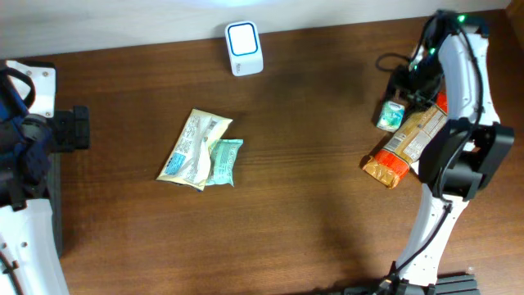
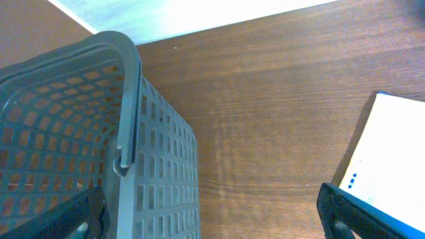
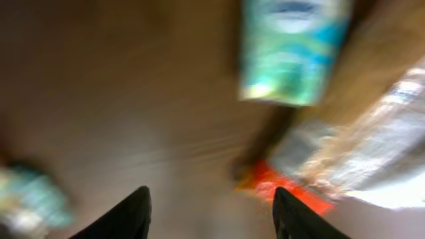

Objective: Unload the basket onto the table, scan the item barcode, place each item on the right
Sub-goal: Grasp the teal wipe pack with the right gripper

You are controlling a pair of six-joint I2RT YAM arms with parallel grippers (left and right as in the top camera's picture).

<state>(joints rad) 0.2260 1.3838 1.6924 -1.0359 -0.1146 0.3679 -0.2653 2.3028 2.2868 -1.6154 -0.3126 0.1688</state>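
The overhead view is sharp and evenly lit. The dark counter [image 1: 311,123] carries only soft, faint shadows, the scanner [image 1: 243,47] face glows white-blue, and the far edge washes out pale. The left wrist view is clear, with a bright far corner beyond the basket [image 2: 66,133]. Motion blur smears the right wrist view: the green packet [image 3: 292,46] and orange wrapper [image 3: 285,189] lose all print, and glare whitens the right edge.

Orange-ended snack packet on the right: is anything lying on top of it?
Nothing rests on the snack packet that shows. The right arm crosses above its far end, hiding that part. A small green packet lies beside it.
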